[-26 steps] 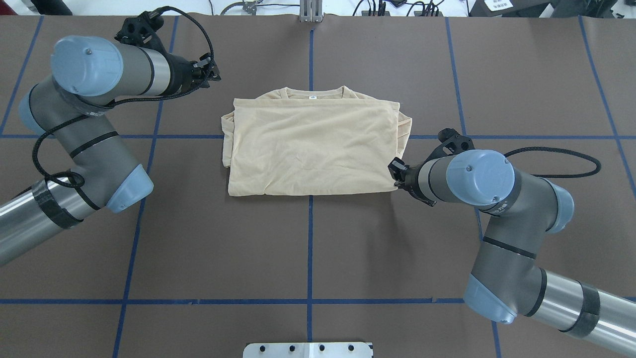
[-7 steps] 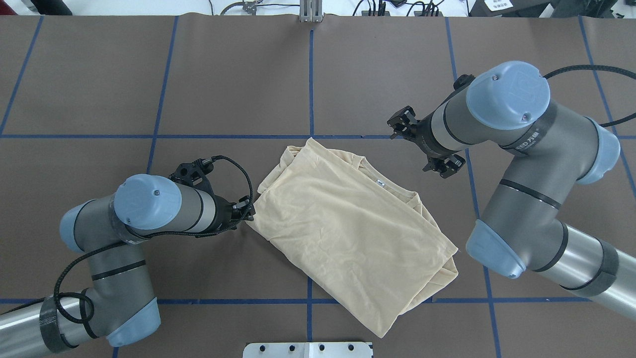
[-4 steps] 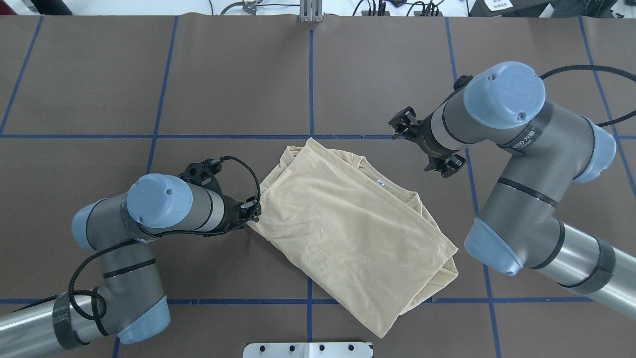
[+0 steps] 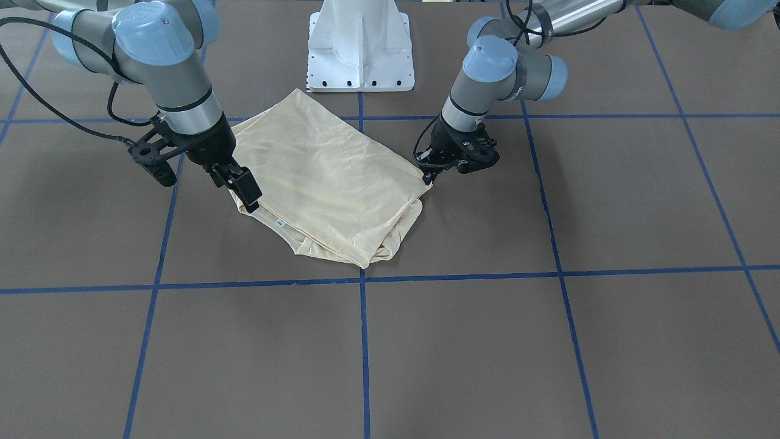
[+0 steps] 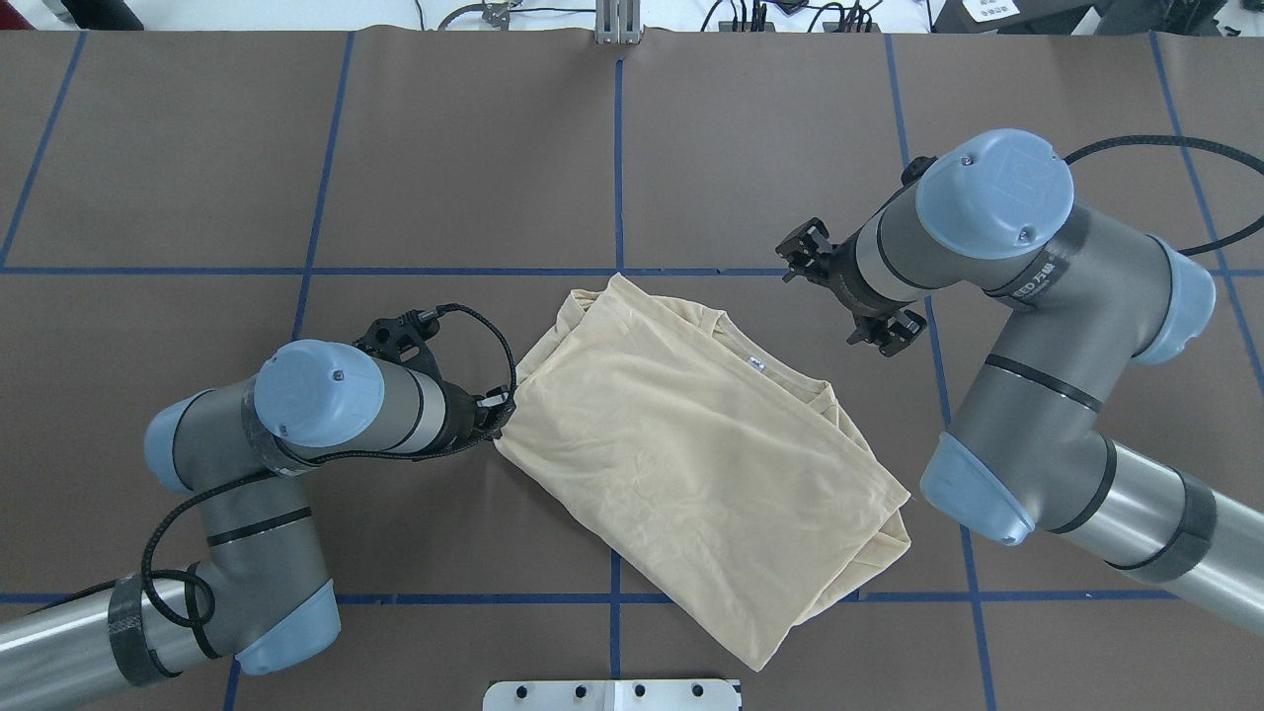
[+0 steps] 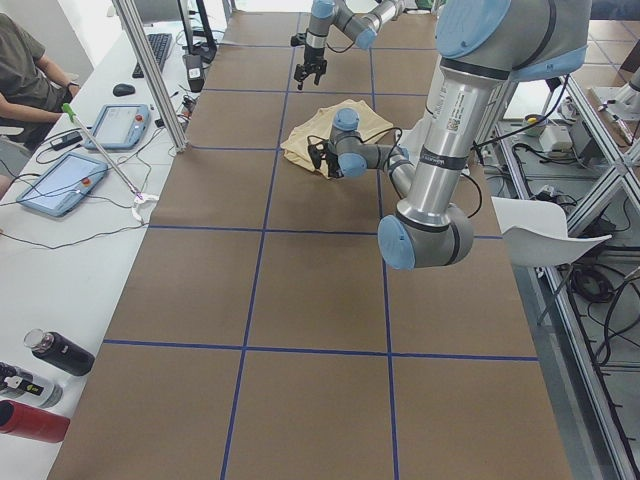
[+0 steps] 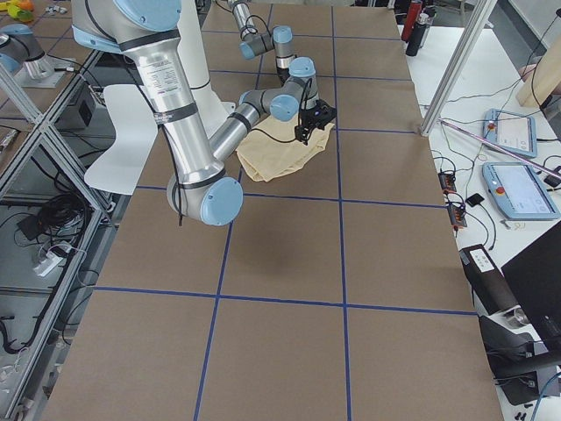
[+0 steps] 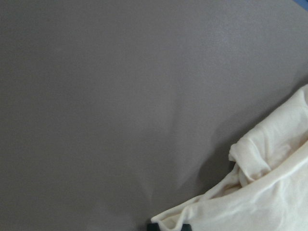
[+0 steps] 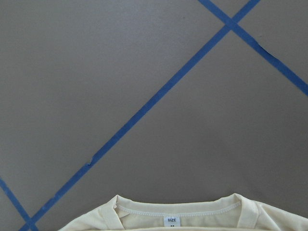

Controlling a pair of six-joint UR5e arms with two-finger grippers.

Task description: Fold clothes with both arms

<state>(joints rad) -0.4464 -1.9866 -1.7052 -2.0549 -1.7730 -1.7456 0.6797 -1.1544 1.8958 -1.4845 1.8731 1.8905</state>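
shirt point(image 5: 691, 464): folded to a rectangle and lying flat on the table point(image 5: 296, 148). it sits askew to the blue tape grid point(image 5: 617, 148), one corner close to the robot's edge. a few seconds ago it lay square to the grid and farther out. it has since been swung round and drawn nearer, and in the last second it has not shifted.

left gripper point(image 5: 492, 420): low at the shirt's left corner and touching it, having pressed in a little closer over the last second. the wrist view shows cream cloth bunched right at a dark fingertip point(image 8: 154, 226). whether it is clamped or only resting there, i cannot tell.

collar point(image 5: 760, 351): turned toward the far right, label side up.

right gripper point(image 5: 847, 293): raised beyond the collar side, jaws spread with nothing in them. it has barely moved in the last second.

reading: the re-orienting looks unfinished. the left is settling on a corner for the next turn, and the right has not yet come down for its hold. the fold likely waits on the shirt being straightened.
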